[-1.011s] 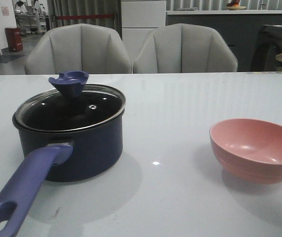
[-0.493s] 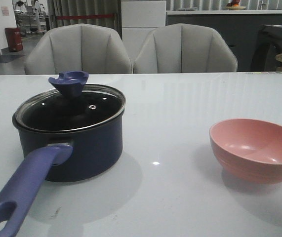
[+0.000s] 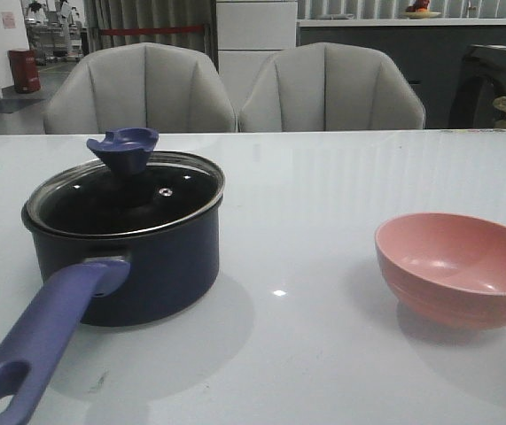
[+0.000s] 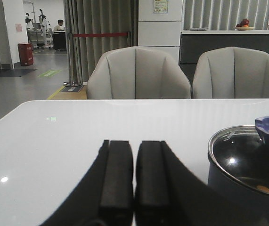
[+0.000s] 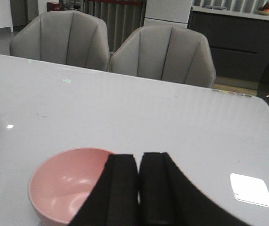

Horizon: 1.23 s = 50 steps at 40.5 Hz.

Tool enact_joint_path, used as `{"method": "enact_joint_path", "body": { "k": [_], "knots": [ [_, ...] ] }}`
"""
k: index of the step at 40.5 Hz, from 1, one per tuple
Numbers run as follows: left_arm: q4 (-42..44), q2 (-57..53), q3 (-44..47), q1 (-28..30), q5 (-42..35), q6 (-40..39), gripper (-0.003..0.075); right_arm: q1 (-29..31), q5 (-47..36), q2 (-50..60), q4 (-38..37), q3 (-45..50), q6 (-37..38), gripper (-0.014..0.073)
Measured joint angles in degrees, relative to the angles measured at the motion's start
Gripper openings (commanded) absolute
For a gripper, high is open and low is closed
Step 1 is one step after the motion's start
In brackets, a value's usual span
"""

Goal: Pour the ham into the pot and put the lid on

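The dark blue pot point(image 3: 159, 270) stands at the table's left, its purple-blue handle point(image 3: 49, 332) pointing toward the near edge. The glass lid point(image 3: 155, 181) with its blue knob point(image 3: 124, 146) sits on the pot. In the left wrist view, a small orange piece, likely ham point(image 4: 264, 189), shows through the lid point(image 4: 240, 157). My left gripper point(image 4: 134, 143) is shut and empty, hovering beside the pot point(image 4: 221, 181). My right gripper point(image 5: 139, 157) is also shut and empty, near the pink bowl point(image 5: 63, 183). Neither gripper appears in the front view.
The pink bowl point(image 3: 456, 266) sits at the table's right with nothing visible inside it. Two grey chairs point(image 3: 142, 88) point(image 3: 332, 88) stand behind the far edge. The white tabletop point(image 3: 323, 204) runs between pot and bowl.
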<state>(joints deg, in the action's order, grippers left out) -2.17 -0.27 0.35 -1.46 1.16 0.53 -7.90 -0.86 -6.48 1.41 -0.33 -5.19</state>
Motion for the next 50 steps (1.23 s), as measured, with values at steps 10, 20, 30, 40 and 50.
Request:
{"method": "enact_joint_path", "body": {
  "k": [10,20,30,40,50],
  "knots": [
    [0.0,0.0,0.0,0.0,-0.12,0.0,0.0114,5.86,1.17,7.01,-0.75,1.81,3.39,0.0161],
    [0.0,0.0,0.0,0.0,-0.12,0.0,0.0114,6.82,1.17,7.01,-0.78,1.81,6.68,0.0161],
    [0.0,0.0,0.0,0.0,-0.12,0.0,0.0114,6.82,1.27,7.01,-0.78,1.81,6.91,0.0161],
    [0.0,0.0,0.0,0.0,-0.12,0.0,0.0114,6.82,1.37,7.01,-0.78,1.81,6.91,0.0161],
    [0.0,0.0,0.0,0.0,-0.12,0.0,0.0114,6.82,1.6,7.01,-0.78,1.81,6.91,0.0161]
  ]
}}
